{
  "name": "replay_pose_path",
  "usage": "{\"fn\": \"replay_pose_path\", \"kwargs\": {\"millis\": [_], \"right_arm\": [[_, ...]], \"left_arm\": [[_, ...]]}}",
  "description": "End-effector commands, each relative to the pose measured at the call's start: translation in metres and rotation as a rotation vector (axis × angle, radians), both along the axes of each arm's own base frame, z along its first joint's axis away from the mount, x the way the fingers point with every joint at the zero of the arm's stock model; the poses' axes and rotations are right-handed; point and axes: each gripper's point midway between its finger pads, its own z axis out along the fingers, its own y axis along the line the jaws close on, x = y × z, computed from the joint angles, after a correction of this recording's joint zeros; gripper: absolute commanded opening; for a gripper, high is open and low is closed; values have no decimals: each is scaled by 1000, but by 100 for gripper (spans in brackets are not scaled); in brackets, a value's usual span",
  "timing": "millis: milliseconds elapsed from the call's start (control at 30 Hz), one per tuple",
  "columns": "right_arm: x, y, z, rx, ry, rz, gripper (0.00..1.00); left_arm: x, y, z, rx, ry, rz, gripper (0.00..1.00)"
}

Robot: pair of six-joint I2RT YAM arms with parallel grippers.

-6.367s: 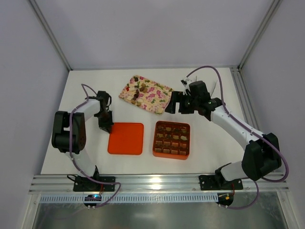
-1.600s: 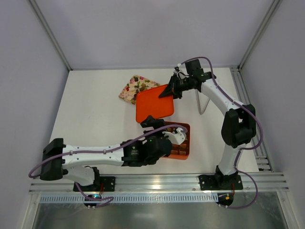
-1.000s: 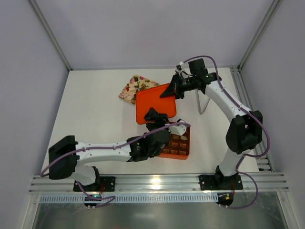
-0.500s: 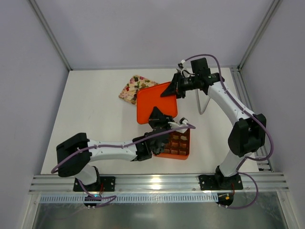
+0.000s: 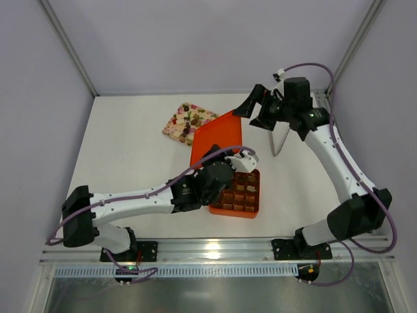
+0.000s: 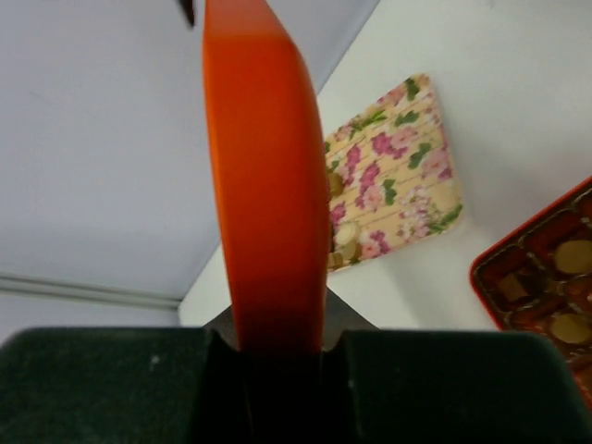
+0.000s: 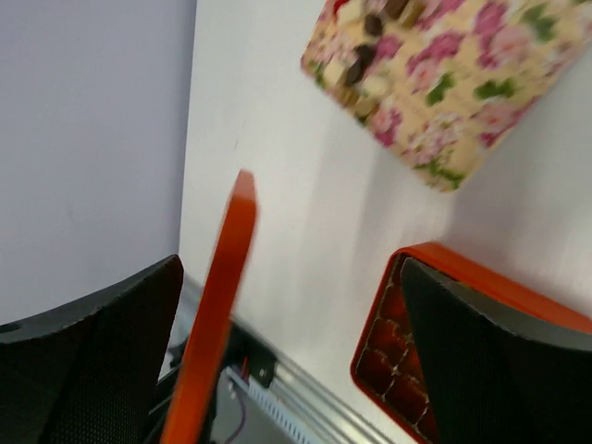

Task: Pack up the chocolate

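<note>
Left end effector [image 6: 277,347] pinches narrow on near edge of tilted orange lid [image 5: 218,134], with chocolate [image 5: 242,189] in orange box [image 5: 236,210] just below-right on worktop; right end effector [image 5: 257,112] gapes wide by lid's far corner.

1. The left arm [image 5: 130,199] is showing white tube links between chunky black joint housings.
2. The right arm [image 5: 339,160] is wearing the same white-and-black scheme.
3. Purple cables [image 5: 309,64] are trailing along both arms — looping free near the wrists.
4. Black base plates [image 5: 127,251] are anchoring each arm.
5. The right claw [image 7: 291,268] is showing matte black fingers [image 7: 92,351] — finely mesh-textured; the left claw [image 6: 277,338] is looking plain black.
</note>
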Motion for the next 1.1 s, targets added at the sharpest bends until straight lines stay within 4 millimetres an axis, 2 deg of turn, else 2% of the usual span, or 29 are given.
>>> {"fn": "replay_pose_path", "kwargs": {"millis": [0,33,67,133,167,200,233,300,333,367,400,433,467,500,567,600,667,700,767,800,900,1067], "right_arm": [[14,-72,56,-89,-270,-340,100],[16,-87,54,-102,-278,-398,100],[17,-102,56,-125,-290,-461,100],[9,-121,57,-147,-298,-521,100],[7,-132,56,-171,-308,-547,100],[5,-139,53,-187,-312,-562,100],[-1,-142,46,-201,-305,-561,100],[-8,-147,34,-241,-294,-556,100],[-16,-149,23,-253,-277,-552,100],[-19,-150,18,-260,-272,-550,100],[-24,-152,1,-279,-249,-544,100],[-31,-152,-1,-276,-254,-544,100],[-35,-152,-7,-275,-247,-536,100],[-39,-150,-26,-279,-217,-525,100],[-49,-147,-39,-265,-199,-504,99],[-52,-146,-58,-273,-166,-495,99],[-59,-143,-71,-267,-146,-478,98],[-64,-143,-87,-276,-118,-468,98],[-69,-141,-93,-264,-122,-461,97],[-72,-141,-105,-259,-105,-458,97],[-81,-132,-121,-218,-88,-430,95],[-91,-126,-142,-180,-60,-407,94]], "left_arm": [[-21,-1,29,-280,198,-69,0],[-21,3,34,-295,243,-74,0],[-29,-7,34,-379,328,-122,0],[-27,-5,42,-462,423,-131,0],[-39,-18,41,-544,531,-194,0],[-41,-17,47,-598,571,-206,0],[-35,-12,50,-652,613,-202,0],[-50,-20,60,-795,779,-289,0],[-38,-13,63,-868,809,-280,0],[-40,-15,64,-920,870,-304,0],[-55,-24,68,-991,990,-375,0],[-44,-17,68,-1051,1026,-356,0],[-47,-19,67,-1090,1087,-379,0],[-55,-24,65,-1165,1205,-412,0],[-48,-22,61,-1257,1293,-425,0],[-55,-26,58,-1328,1396,-460,0],[-51,-28,47,-1373,1455,-455,0],[-51,-29,38,-1382,1471,-465,0],[-53,-32,26,-1400,1532,-445,0],[-54,-32,18,-1405,1546,-448,0],[-54,-35,-6,-1432,1604,-421,0],[-52,-41,-34,-1465,1677,-406,0]]}}
